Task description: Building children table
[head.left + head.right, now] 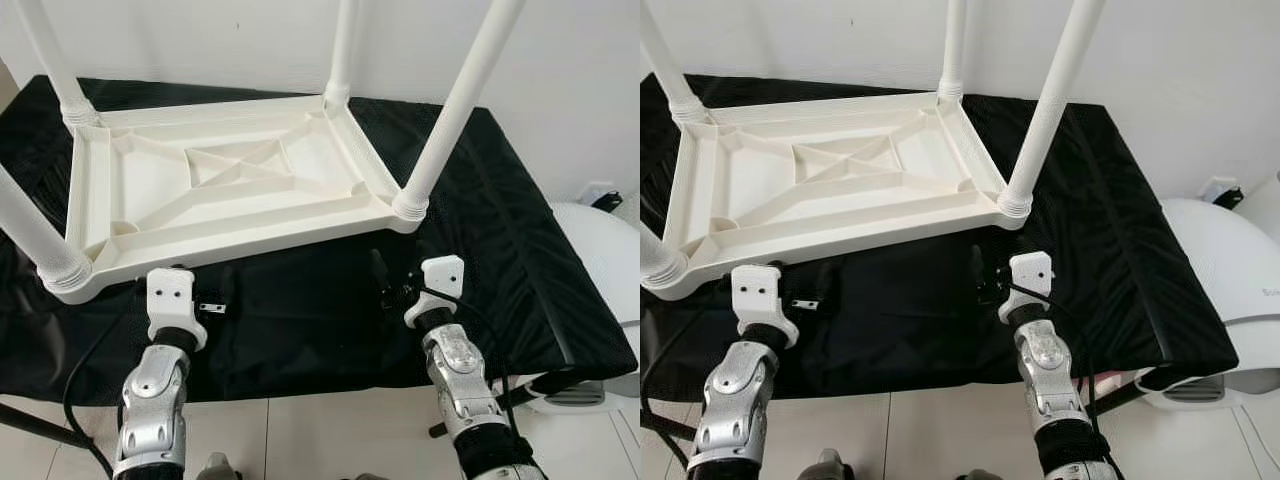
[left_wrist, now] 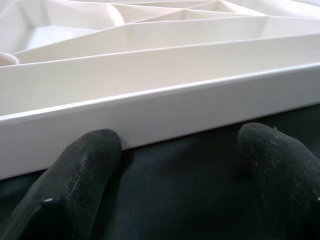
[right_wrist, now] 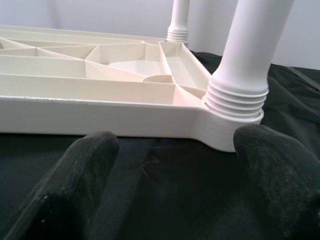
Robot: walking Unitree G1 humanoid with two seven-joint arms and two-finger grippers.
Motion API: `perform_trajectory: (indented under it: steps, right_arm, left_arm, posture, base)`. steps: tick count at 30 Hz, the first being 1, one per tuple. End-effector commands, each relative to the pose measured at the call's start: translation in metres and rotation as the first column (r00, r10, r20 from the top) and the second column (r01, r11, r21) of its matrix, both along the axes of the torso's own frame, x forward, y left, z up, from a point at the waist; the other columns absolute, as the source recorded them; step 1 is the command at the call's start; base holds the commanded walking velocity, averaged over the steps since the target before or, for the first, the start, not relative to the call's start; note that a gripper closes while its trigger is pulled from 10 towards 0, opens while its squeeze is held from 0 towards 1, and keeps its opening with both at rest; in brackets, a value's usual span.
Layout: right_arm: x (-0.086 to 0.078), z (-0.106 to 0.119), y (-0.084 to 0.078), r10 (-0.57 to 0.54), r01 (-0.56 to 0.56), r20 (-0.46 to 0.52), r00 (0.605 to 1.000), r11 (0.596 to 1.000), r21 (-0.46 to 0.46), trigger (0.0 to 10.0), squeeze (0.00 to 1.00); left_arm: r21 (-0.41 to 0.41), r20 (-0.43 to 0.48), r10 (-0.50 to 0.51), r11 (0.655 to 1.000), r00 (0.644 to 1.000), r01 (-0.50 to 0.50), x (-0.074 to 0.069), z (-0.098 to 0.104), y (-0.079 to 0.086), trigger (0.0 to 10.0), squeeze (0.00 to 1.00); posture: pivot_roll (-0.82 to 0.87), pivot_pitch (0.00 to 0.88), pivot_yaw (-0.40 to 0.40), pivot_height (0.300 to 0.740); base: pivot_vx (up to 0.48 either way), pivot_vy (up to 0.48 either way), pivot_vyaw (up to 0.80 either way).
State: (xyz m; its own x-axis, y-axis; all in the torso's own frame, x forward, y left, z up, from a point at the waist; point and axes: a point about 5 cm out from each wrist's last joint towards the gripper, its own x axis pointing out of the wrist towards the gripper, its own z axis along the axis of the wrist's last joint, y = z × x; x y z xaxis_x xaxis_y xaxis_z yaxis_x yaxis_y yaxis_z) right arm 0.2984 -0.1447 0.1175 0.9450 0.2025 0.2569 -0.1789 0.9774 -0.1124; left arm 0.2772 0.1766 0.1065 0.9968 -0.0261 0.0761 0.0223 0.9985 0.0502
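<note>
A white plastic children's table (image 1: 230, 180) lies upside down on a black cloth, its ribbed underside facing up. Legs stand up from its corners: front right leg (image 1: 450, 110), front left leg (image 1: 35, 235), and two at the back. My left gripper (image 2: 180, 150) is open just in front of the table's near rim (image 2: 160, 105), fingertips low over the cloth, nothing between them. My right gripper (image 3: 175, 150) is open too, a short way in front of the front right corner, where the leg's threaded collar (image 3: 235, 102) sits in its socket.
The black cloth (image 1: 500, 200) covers a low platform up to a white wall. A white rounded appliance (image 1: 600, 250) stands at the right. A black cable (image 1: 90, 360) hangs at the front left. A small metal piece (image 1: 211, 307) shows by the left wrist. Tiled floor (image 1: 330, 430) lies below.
</note>
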Motion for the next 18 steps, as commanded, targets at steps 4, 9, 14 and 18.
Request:
perform_trajectory:
  steps: [4, 9, 14, 18]
  right_arm:
    - [-0.003, 0.003, -0.004, -0.009, 0.009, 0.014, 1.000, 1.000, 0.006, 10.0, 0.00]
    - [-0.005, 0.007, -0.003, -0.003, 0.003, 0.029, 1.000, 1.000, 0.006, 10.0, 0.00]
    - [-0.007, 0.007, -0.004, -0.003, 0.003, 0.032, 0.999, 1.000, 0.000, 10.0, 0.00]
    - [-0.008, 0.006, -0.007, -0.012, 0.012, 0.029, 1.000, 1.000, -0.005, 10.0, 0.00]
  left_arm:
    - [0.018, 0.031, 0.028, 0.999, 0.999, -0.029, 0.007, 0.008, 0.001, 10.0, 0.00]
    - [0.051, 0.051, -0.011, 0.999, 0.999, 0.008, 0.015, 0.014, -0.003, 10.0, 0.00]
    - [0.066, 0.075, -0.043, 0.997, 0.996, 0.038, 0.014, 0.020, -0.003, 10.0, 0.00]
    - [0.064, 0.083, -0.107, 0.993, 0.991, 0.102, 0.004, 0.017, -0.008, 10.0, 0.00]
  posture:
    - [0.07, 0.105, -0.041, 0.740]
    - [0.06, 0.115, -0.035, 0.740]
    - [0.05, 0.116, -0.029, 0.740]
    - [0.05, 0.116, -0.025, 0.740]
  base:
    - [0.000, 0.000, 0.00]
    - [0.000, 0.000, 0.00]
    - [0.000, 0.000, 0.00]
    - [0.000, 0.000, 0.00]
